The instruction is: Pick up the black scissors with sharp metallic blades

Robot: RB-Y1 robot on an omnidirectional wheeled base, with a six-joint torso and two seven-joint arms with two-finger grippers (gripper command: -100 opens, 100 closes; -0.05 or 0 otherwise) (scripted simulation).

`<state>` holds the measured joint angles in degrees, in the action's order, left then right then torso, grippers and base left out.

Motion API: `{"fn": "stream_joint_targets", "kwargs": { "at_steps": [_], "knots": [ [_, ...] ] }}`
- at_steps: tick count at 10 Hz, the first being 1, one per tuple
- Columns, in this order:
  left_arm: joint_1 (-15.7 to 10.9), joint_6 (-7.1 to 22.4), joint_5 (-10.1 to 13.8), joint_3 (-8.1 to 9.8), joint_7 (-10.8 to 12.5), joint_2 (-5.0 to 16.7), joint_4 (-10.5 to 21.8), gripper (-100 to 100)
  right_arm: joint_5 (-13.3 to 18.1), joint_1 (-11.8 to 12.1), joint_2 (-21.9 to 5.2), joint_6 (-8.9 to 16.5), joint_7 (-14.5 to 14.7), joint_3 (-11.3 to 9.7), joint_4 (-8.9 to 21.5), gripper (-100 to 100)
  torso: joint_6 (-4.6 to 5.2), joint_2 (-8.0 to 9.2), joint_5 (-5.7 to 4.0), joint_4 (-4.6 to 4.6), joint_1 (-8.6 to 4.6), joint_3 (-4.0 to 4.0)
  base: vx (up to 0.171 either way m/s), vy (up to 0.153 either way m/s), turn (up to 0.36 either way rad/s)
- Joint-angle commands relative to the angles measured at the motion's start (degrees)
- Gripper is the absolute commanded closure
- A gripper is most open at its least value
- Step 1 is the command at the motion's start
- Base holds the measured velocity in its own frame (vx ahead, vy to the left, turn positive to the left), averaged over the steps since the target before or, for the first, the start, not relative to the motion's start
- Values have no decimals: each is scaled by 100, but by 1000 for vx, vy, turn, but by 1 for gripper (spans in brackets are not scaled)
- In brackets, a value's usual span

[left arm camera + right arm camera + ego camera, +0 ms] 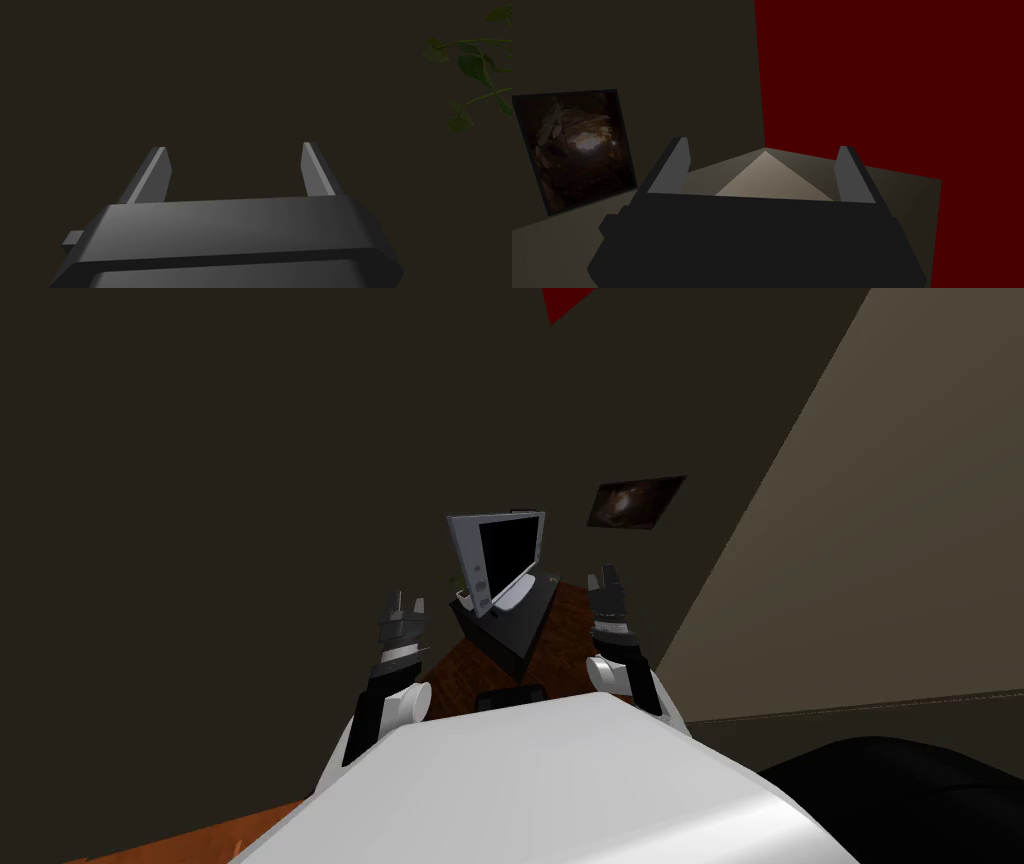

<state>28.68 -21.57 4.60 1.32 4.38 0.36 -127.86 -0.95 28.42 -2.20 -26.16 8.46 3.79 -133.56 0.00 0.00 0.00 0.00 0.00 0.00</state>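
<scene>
Dark cabinet ahead, bearing a monitor: holding left tool and right tool raised well short of it, both released, empty; looking for scissors, whereabouts unclear; pickup not begun.

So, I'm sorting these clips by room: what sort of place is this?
Likely a dim living room or study: a flat screen stands on a dark cabinet, a framed picture hangs on the wall, and leafy plant stems show nearby.

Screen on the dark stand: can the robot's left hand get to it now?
No, it is too far off. The open left gripper hangs well short of the screen with nothing between them in the head view, and it points at a dark wall, so it would have to get closer and turn first.
</scene>
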Motion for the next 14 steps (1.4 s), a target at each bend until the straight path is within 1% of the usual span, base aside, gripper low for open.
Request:
{"fn": "stream_joint_targets", "kwargs": {
  "at_steps": [1,3,5,10,11,12,13,14],
  "knots": [
    [4,11,93,38,-56,159,60,-100,0,0,0,0,0,0,0,0,0,0,0,0,0,0,-8,-35,-20],
    [14,43,303,117,-181,388,209,-100,0,0,1,0,0,-1,0,0,0,6,-5,1,-24,3,-18,-88,-31],
    [27,102,602,222,-360,603,447,-100,0,0,1,0,0,-1,0,0,1,8,-9,2,-40,5,-32,-126,-58],
    [61,383,1540,508,-942,1061,1308,-100,0,-1,2,0,0,-2,0,0,2,8,-19,1,-83,4,-18,-197,-109],
    [61,383,1566,508,-942,1061,1403,-100,0,-1,2,0,0,-2,0,0,2,7,-17,1,-74,4,3,-126,-41],
    [66,463,1770,562,-1067,1146,1559,-100,0,0,1,0,0,-1,0,0,-1,5,-14,1,-52,3,1,-120,-119],
    [66,463,1770,562,-1067,1146,1652,-100,0,-1,1,0,0,-1,0,0,1,6,-11,1,-46,3,1,-94,-59],
    [69,550,1971,614,-1193,1231,1880,-100,0,0,1,0,0,-1,0,0,0,5,-9,1,-35,3,19,-115,-157]
  ]
}}
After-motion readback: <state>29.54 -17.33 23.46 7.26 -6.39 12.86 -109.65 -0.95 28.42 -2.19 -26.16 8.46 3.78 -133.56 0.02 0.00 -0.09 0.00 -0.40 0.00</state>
